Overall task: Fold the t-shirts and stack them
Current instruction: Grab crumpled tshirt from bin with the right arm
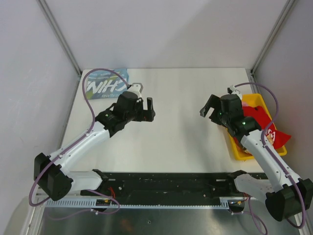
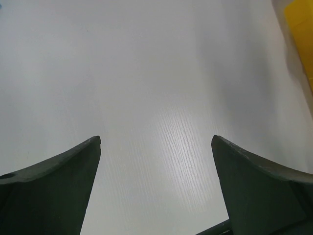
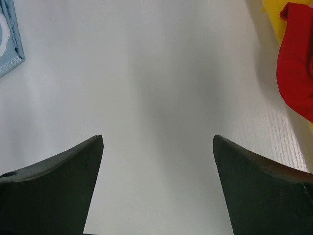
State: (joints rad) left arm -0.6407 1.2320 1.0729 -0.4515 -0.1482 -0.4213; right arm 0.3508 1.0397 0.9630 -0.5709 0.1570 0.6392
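Observation:
The blue t-shirt (image 1: 105, 83) with large white letters lies folded at the table's back left corner; its edge also shows in the right wrist view (image 3: 7, 34). The red t-shirt (image 1: 261, 121) lies crumpled in the yellow tray (image 1: 235, 147) at the right and hangs over its right rim; it also shows in the right wrist view (image 3: 296, 58). The pink t-shirt lies in the tray too, partly under the red one. My left gripper (image 1: 150, 108) (image 2: 156, 142) is open and empty over bare table, right of the blue shirt. My right gripper (image 1: 208, 106) (image 3: 157, 138) is open and empty, just left of the tray.
The white table (image 1: 176, 142) is walled by grey panels at the back and both sides. The yellow tray also shows in the left wrist view (image 2: 301, 29) and the right wrist view (image 3: 271, 14). Purple cables loop over both arms.

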